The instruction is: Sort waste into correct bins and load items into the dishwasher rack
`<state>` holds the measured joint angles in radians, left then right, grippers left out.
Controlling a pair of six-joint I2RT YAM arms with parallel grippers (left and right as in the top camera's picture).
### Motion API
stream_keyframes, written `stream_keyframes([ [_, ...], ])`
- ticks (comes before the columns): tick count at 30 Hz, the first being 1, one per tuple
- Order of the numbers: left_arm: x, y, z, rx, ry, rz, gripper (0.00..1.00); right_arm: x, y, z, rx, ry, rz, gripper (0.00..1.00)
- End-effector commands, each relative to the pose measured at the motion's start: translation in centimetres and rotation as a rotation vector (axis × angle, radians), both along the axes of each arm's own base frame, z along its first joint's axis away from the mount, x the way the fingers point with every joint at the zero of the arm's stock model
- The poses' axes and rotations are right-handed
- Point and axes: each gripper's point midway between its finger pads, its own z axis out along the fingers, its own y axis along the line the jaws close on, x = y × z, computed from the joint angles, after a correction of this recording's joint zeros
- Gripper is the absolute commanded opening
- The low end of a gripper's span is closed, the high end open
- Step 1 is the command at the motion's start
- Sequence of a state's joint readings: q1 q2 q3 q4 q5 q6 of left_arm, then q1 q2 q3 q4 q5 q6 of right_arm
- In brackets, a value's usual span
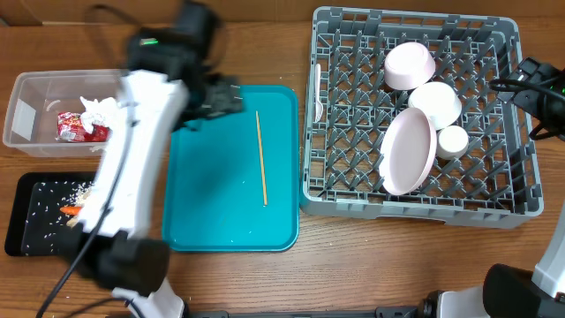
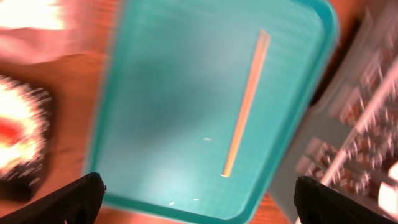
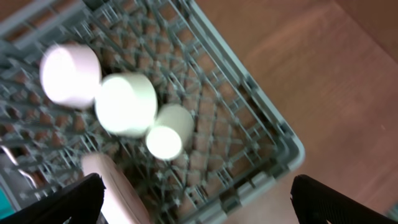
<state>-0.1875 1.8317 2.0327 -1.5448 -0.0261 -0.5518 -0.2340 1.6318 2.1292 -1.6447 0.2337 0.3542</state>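
**Overhead:** The left arm (image 1: 141,150) is motion-blurred and reaches across between the clear tub (image 1: 31,115) and the teal tray (image 1: 212,194). One chopstick (image 1: 261,157) lies alone on the teal tray, just right of the arm's dark tip. The tub holds the red wrapper (image 1: 78,129) and a napkin (image 1: 99,108). The black tray (image 1: 22,238) holds rice and the carrot (image 1: 69,210). The dishwasher rack (image 1: 424,208) already carries the pink bowl (image 1: 410,65), white bowl (image 1: 434,102), cup (image 1: 453,141) and plate (image 1: 408,150), with the fork (image 1: 318,88) at its left wall. The right arm (image 1: 532,84) sits at the rack's right edge.

**Left wrist:** The left gripper (image 2: 199,202) is spread wide with nothing between its fingers. The chopstick lies ahead of it, a bit toward the right finger, and runs away at a slight slant without touching it. The rack is beyond the right finger and the black tray beyond the left one. The frame is blurry.

**Right wrist:** The right gripper (image 3: 199,205) is also spread and empty, over the rack's corner. The bowls and cup are ahead and to its left.

**Step in hand:** This is probably the chopstick pickup.
- Centre the left gripper over the stick's middle.
- Turn the wrist so the fingers straddle it crosswise.
- Descend until the tips nearly meet the tray floor, then close fully, since the stick is thin.
- Lift it level and lay it along the rack wall near the fork so it doesn't drop through the lattice.
- The main risk is the stick rolling or slipping on the smooth tray.
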Motion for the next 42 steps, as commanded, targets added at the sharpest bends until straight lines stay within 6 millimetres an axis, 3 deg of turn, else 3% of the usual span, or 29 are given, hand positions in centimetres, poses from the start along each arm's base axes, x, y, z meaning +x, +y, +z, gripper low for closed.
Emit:
stream_keyframes([
  [1, -2.3, 7.9, 3.4, 0.064, -0.049, 0.253, 1.0, 1.6, 0.0, 0.7, 0.005, -0.074, 0.017, 1.0],
  [3, -3.9, 10.9, 3.2, 0.072, 0.002, 0.344, 1.0, 2.4, 2.5, 0.5, 0.162, -0.122, 0.031, 1.0],
  [4, -4.6, 12.3, 3.0, 0.066, 0.025, 0.399, 1.0, 1.6, 5.5, -0.2, 0.322, -0.086, 0.097, 1.0],
  [5, -4.9, 13.4, 2.7, 0.048, 0.036, 0.437, 1.0, 1.6, 7.2, -0.1, 0.415, -0.092, 0.128, 1.0],
  [7, -5.5, 14.8, 2.1, -0.01, 0.059, 0.502, 1.0, 2.8, 11.6, 1.9, 0.639, -0.179, 0.274, 1.0],
  [9, -6.1, 16.1, 1.8, -0.037, 0.07, 0.55, 1.0, 2.7, 15.9, 3.5, 0.719, -0.219, 0.525, 1.0],
  [10, -6.3, 16.7, 1.7, -0.036, 0.075, 0.569, 1.0, 2.5, 17.1, 3.2, 0.696, -0.197, 0.572, 1.0],
  [15, -7.0, 18.5, 1.6, -0.037, 0.08, 0.618, 1.0, 1.0, 23.4, -0.1, 0.427, -0.021, 0.633, 1.0],
  [16, -7.0, 18.5, 1.6, -0.037, 0.08, 0.617, 1.0, 0.5, 26.1, -1.0, 0.356, 0.01, 0.657, 1.0],
  [19, -7.0, 18.4, 1.5, -0.036, 0.081, 0.615, 1.0, 0.0, 31.1, -3.5, 0.236, 0.056, 0.662, 1.0],
  [20, -7.0, 18.4, 1.5, -0.036, 0.081, 0.608, 1.0, -0.1, 33.7, -5.0, 0.202, 0.081, 0.704, 1.0],
  [22, -7.0, 18.4, 1.5, -0.03, 0.084, 0.582, 1.0, -0.2, 36.8, -7.7, 0.159, 0.133, 0.772, 1.0],
  [26, -7.6, 18.2, 0.4, -0.027, 0.13, 0.542, 1.0, -0.4, 41.9, -14.8, 0.08, 0.256, 0.847, 1.0],
  [29, -8.1, 18.0, -0.9, -0.033, 0.177, 0.542, 1.0, 0.0, 43.9, -18.7, 0.064, 0.303, 0.856, 0.96],
  [32, -8.3, 17.9, -1.9, -0.035, 0.202, 0.542, 1.0, 0.6, 44.7, -21.2, 0.053, 0.327, 0.854, 0.93],
  [36, -8.4, 17.9, -2.9, -0.037, 0.221, 0.542, 1.0, 1.7, 46.0, -24.0, 0.048, 0.323, 0.872, 0.88],
  [42, -8.4, 17.9, -2.9, -0.034, 0.219, 0.542, 1.0, 2.7, 47.0, -26.3, 0.051, 0.31, 0.88, 0.85],
])
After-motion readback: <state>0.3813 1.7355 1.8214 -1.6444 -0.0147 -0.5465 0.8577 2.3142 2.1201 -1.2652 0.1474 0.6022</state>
